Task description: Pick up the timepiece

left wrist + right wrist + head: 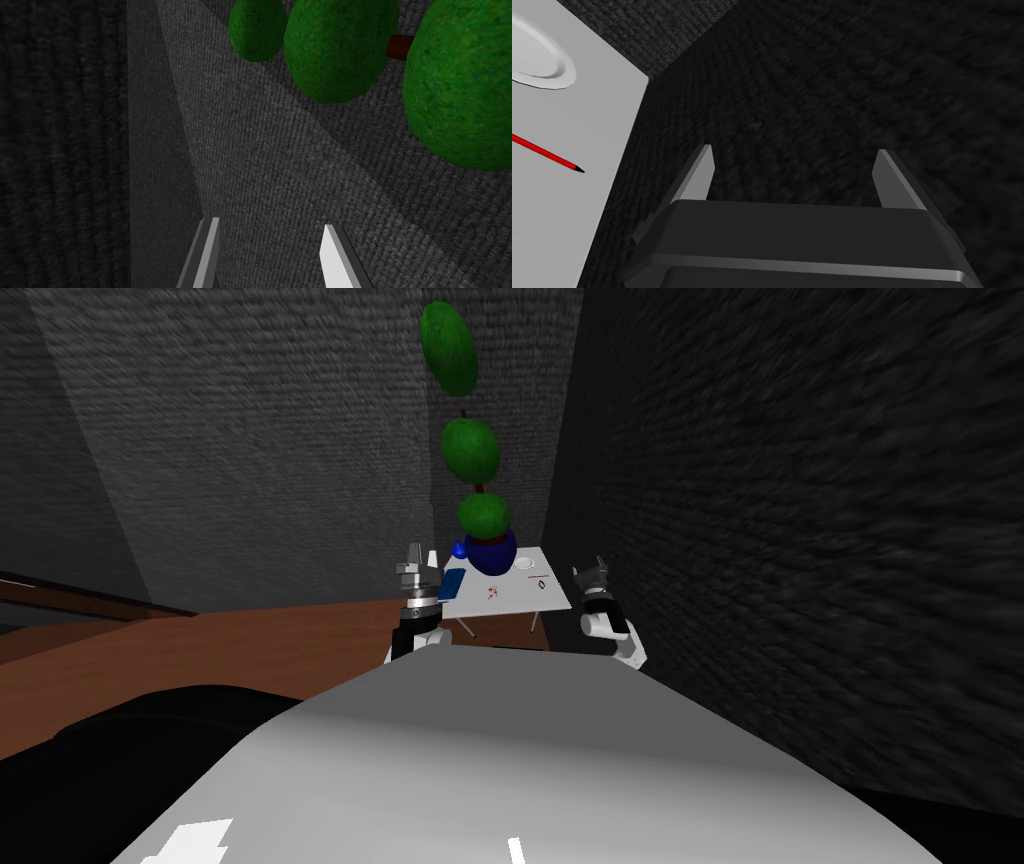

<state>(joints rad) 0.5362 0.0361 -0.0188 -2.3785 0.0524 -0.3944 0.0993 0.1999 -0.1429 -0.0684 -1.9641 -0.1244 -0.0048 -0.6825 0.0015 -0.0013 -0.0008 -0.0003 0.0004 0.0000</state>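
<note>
Dim renders, smeared dark walls (800, 488), splayed corners.

Rough woven-looking grey walls (250, 438), smooth matt white table (520, 598), perhaps wooden floor (200, 648)

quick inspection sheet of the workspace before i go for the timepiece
surface: small white table, thin legs.
job's things: tiny dark ring near the table's right side, likely the timepiece; untouched.
clutter: white plate, red pencil, flat blue thing, small red bits, plant in a blue pot.
grippers: left pincer open, empty, raised toward the plant's green balls; right pincer open, empty, off the table's edge by the pencil tip.
cables: nothing seen
surroundings: dark grey walls, brown floor.
</note>
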